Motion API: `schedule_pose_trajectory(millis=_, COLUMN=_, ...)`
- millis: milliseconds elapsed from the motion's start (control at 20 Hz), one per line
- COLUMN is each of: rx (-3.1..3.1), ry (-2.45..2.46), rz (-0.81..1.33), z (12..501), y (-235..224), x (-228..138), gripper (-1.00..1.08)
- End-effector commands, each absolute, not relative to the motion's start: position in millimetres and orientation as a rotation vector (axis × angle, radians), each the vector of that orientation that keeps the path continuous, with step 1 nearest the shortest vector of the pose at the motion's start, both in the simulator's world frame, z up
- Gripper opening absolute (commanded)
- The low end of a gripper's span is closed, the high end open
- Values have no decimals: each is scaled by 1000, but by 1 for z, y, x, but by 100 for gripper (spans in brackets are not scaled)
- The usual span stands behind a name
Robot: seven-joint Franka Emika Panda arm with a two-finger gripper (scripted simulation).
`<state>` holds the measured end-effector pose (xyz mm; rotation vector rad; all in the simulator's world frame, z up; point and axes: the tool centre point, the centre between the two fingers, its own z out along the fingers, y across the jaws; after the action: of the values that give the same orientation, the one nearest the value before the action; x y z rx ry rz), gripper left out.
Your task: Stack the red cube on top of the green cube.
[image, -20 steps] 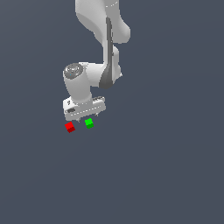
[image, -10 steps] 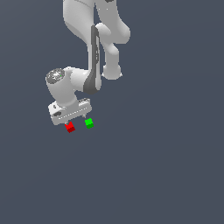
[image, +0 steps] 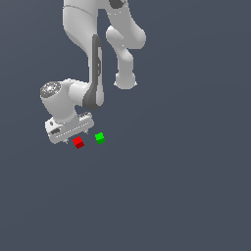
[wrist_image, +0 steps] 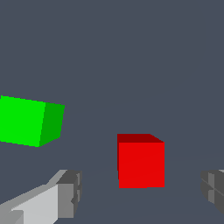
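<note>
Gripper (image: 74, 139) spread wide just above the red cube (image: 78, 142), with the green cube (image: 99, 138) close by.

In the wrist view the two fingers (wrist_image: 70, 193) stand far apart and hold nothing; the red cube (wrist_image: 141, 161) sits on the dark surface (wrist_image: 131, 52) in the gap between them (nearer the middle than either finger), touching neither. The green cube (wrist_image: 30, 121) lies off to one side, outside the fingers and apart from the red one, turned at a slightly different angle. In the exterior view the white arm (image: 95, 73) reaches down from the top of the picture, its hand low over the surface (image: 186, 186). The red cube shows at the hand's lower edge, and the green cube rests near it, toward the exterior view's right, with a small gap between the two.
</note>
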<state>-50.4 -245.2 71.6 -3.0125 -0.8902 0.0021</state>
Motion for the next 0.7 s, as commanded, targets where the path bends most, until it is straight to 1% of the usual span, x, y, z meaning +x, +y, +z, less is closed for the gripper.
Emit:
schedule_pose_trajectory(millis=0, rx=-3008, ry=-906, rz=0, z=70, y=-250, x=-49, gripper=100)
schedule_pose_trajectory(millis=400, rx=-3007, ry=-909, rz=0, z=70, y=-251, x=-48, gripper=100)
schedule_pose_trajectory(millis=650, rx=-3007, ry=-909, rz=0, z=58, y=-251, x=-48, gripper=100)
